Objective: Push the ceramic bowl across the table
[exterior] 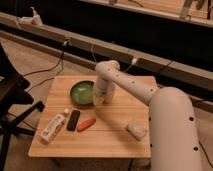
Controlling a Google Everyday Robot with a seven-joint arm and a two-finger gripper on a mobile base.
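Ceramic bowl (82,92), round, shallow and glossy green with a darker rim, sits directly against the pincer (99,99), on its left side as the camera sees it, in the back part of the small table with the light wooden plank top (115,145). The pincer hangs low at the end of the white arm (127,82), down at the height of the bowl's wall and, as far as we can see, touching or almost touching its rim. We cannot tell how far open the pincer is, and we see nothing held in it. We judge that it is placed this way on purpose: a push needs a side contact low on the wall, not a grasp, so the ceramic bowl slides flat rather than tipping.

In front of the pincer, nearer the camera, lie a slim black bar (73,120), a small orange-red stick (86,124) and, further out to the left, a white bottle-like pack (52,128). A pale lump (136,129) lies in front and to the right, well apart from the bowl. We think these matter to the line of the push: straight away from the pincer the planks run free to the table's left edge, while a push angled forward would carry the bowl into the black bar. The edge itself is near, so we would keep the stroke short.
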